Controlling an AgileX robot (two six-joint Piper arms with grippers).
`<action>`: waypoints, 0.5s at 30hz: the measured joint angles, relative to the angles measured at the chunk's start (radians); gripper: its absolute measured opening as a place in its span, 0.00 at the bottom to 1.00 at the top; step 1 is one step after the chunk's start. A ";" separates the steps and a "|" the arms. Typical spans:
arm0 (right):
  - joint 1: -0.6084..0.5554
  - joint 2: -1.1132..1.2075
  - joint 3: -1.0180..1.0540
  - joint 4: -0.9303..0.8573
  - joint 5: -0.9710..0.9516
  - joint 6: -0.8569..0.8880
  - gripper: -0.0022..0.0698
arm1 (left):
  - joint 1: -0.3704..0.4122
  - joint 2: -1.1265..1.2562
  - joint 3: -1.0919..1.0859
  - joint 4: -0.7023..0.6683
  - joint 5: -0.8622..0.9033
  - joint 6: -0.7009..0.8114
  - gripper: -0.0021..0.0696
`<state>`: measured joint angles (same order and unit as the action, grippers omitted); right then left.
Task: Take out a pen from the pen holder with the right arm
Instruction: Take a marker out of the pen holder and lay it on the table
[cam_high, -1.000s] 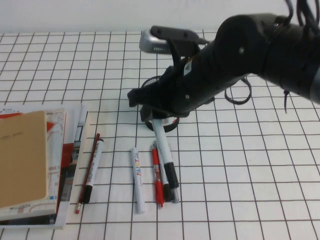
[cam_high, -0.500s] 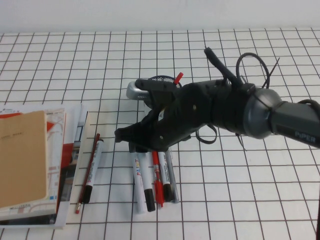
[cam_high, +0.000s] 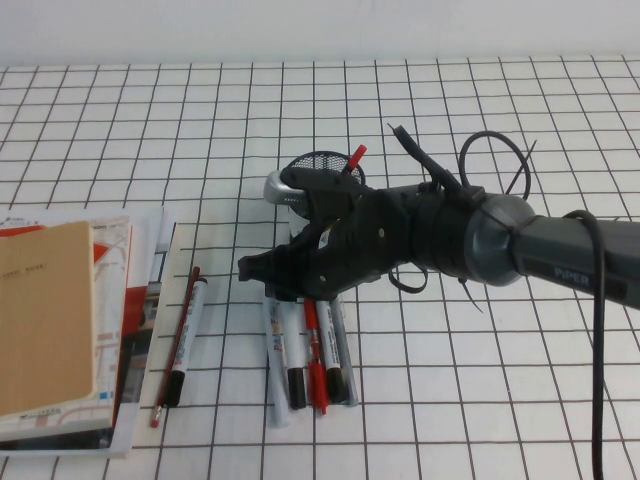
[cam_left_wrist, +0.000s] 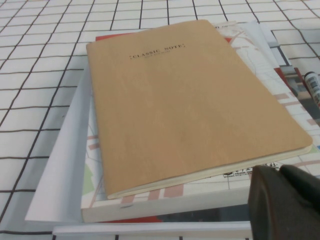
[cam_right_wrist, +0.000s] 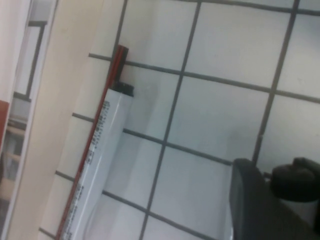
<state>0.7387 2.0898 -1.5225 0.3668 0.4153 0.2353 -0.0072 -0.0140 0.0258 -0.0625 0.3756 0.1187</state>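
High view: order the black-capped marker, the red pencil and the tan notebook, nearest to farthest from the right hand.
1. Black-capped marker: mid-table, its upper end under the right hand.
2. Red pencil: to the hand's left.
3. Tan notebook: far left, by the left hand.

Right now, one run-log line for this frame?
right gripper: low over pens on table | pen holder: upright, red pen inside | left gripper: in front of notebook
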 joint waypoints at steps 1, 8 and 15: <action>0.000 0.000 0.000 0.000 -0.006 0.000 0.23 | 0.000 0.000 0.000 0.000 0.000 0.000 0.02; 0.000 0.000 0.000 0.000 -0.013 0.000 0.51 | 0.000 0.000 0.000 0.000 0.000 0.000 0.02; 0.005 -0.052 0.002 -0.022 0.018 0.000 0.51 | 0.000 0.000 0.000 0.000 0.000 0.000 0.02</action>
<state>0.7434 2.0380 -1.5202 0.3446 0.4330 0.2353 -0.0072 -0.0140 0.0258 -0.0625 0.3756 0.1187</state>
